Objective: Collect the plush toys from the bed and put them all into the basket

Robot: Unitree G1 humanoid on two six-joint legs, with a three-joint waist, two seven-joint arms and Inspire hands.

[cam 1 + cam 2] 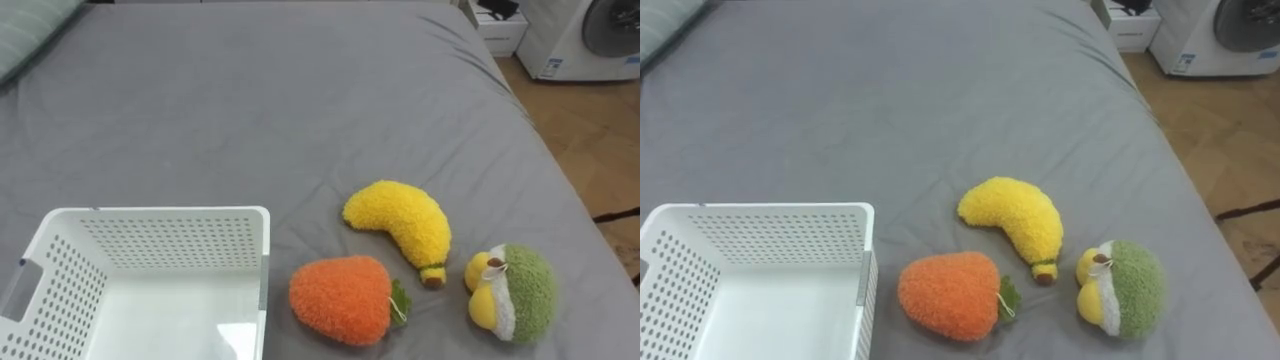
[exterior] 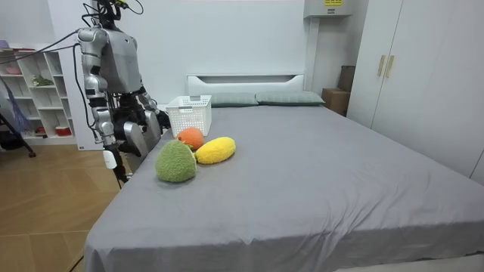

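Both arms seem to hang bent at the bed (image 1: pixel 250 110) edge, with the left hand (image 2: pixel 155 119) and right hand (image 2: pixel 134 137) low. I cannot tell whether the fingers are apart or curled. On the sheet lie one white basket (image 1: pixel 165 212) and three plush toys close together beside it: the orange toy (image 1: pixel 340 298), the yellow banana (image 1: pixel 400 222) and the green toy (image 1: pixel 515 292).

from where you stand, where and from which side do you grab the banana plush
Probably grip the banana plush across its thick middle, coming down from above: it lies flat with bare sheet behind it, while the orange plush crowds its stem end.
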